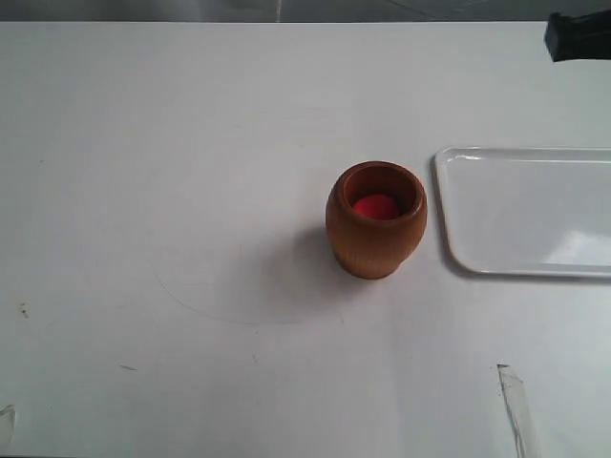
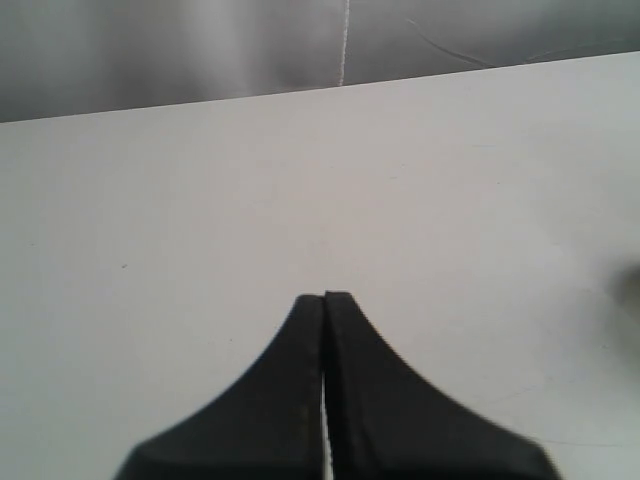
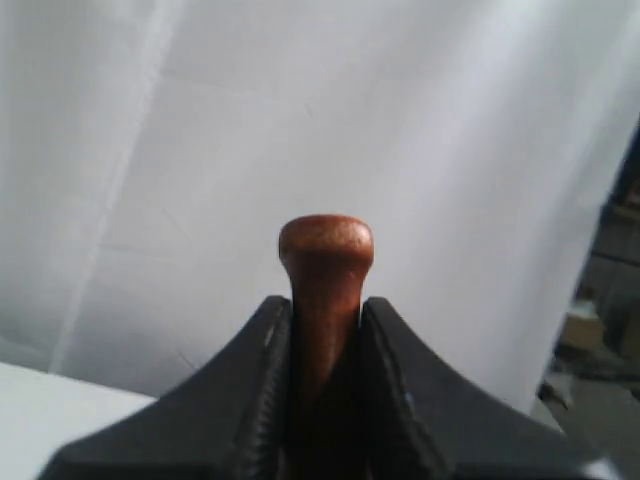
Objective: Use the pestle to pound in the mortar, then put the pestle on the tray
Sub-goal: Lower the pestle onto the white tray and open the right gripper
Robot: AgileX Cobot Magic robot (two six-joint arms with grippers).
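Observation:
The light brown wooden mortar stands upright near the middle of the white table, with something red showing inside it. To its right lies the white tray, cut off by the frame edge. The reddish-brown pestle is clamped between the fingers of my right gripper, its knobbed end sticking out past the fingertips toward a white curtain. A dark piece at the exterior view's top right seems to belong to the right arm. My left gripper is shut on nothing, above bare table.
A white curtain fills the right wrist view's background. Clear tape strips lie at the table's near edge. Small dark specks mark the table at the left.

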